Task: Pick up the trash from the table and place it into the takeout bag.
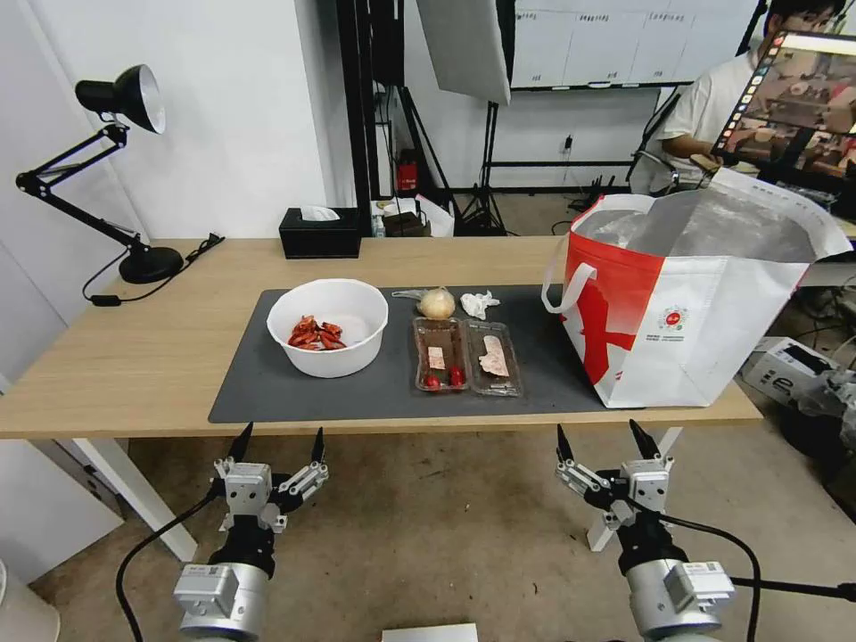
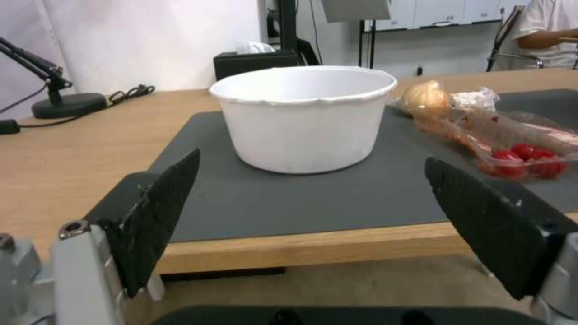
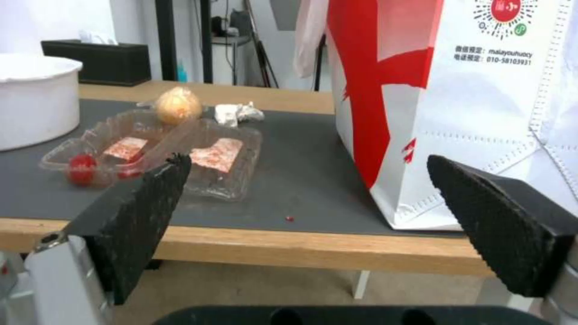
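Note:
On the dark grey mat (image 1: 267,379) of the light-wood table (image 1: 143,348) lies the trash. A white bowl (image 1: 327,326) (image 2: 304,117) holds red scraps. Right of it sit a clear two-compartment tray (image 1: 466,355) (image 3: 156,153), a tan wrapped lump (image 1: 436,303) (image 3: 177,105) and a crumpled tissue (image 1: 479,304) (image 3: 238,113). The takeout bag (image 1: 691,294) (image 3: 458,104) stands open at the mat's right end. My left gripper (image 1: 277,443) (image 2: 313,216) hangs open before the table's front edge, facing the bowl. My right gripper (image 1: 604,440) (image 3: 307,216) is open too, before the edge near the bag.
A black tissue box (image 1: 320,231) sits at the table's back edge. A black desk lamp (image 1: 125,169) with its cable stands at the back left. White table legs (image 1: 134,490) flank the floor space over which both grippers hang. A cardboard box (image 1: 789,367) lies on the floor right.

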